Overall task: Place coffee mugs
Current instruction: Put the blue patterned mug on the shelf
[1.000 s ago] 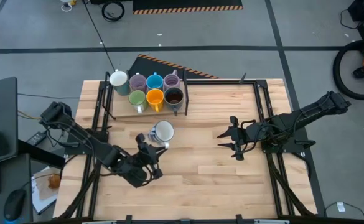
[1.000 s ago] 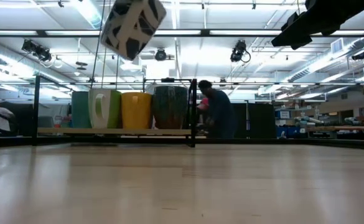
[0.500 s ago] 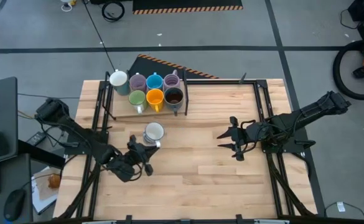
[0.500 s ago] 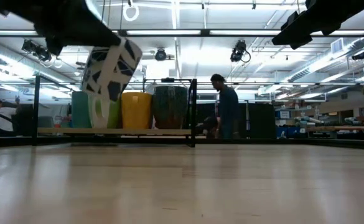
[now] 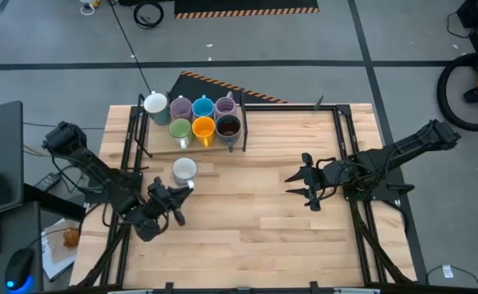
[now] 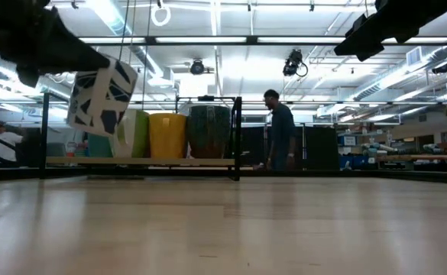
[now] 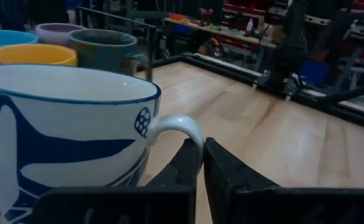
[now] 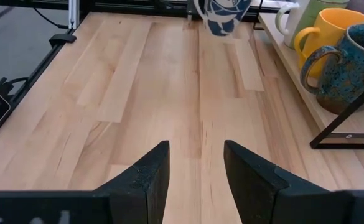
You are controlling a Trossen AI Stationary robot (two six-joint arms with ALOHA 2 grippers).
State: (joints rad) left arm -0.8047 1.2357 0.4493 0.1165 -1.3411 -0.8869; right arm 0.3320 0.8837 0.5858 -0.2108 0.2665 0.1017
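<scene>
Wood table (image 5: pixel 288 220); left pincer (image 5: pixel 176 193) grips unlabeled blue-patterned white mug (image 5: pixel 184 170) handle.

We see two arms, both matte black, built of slim tube links w/ bulkier rounded joint housings. The left arm (image 5: pixel 100 175) shows a boxy black block at its base end and thin black cables looping alongside its links. The right arm (image 5: pixel 386 163) looks the same: dark links, chunky base housing, cables near the wrist. The left gripper (image 7: pixel 200 163) has two narrow black fingers (image 7: pixel 222 177), smooth, tapering to wedge tips, on a flat black crossbar. The right gripper (image 8: pixel 196 168) has two black fingers (image 8: pixel 145 177) w/ wide flat faces, angular chamfered edges, slightly glossy, also on a black bar. We can't make out screws or markings.
</scene>
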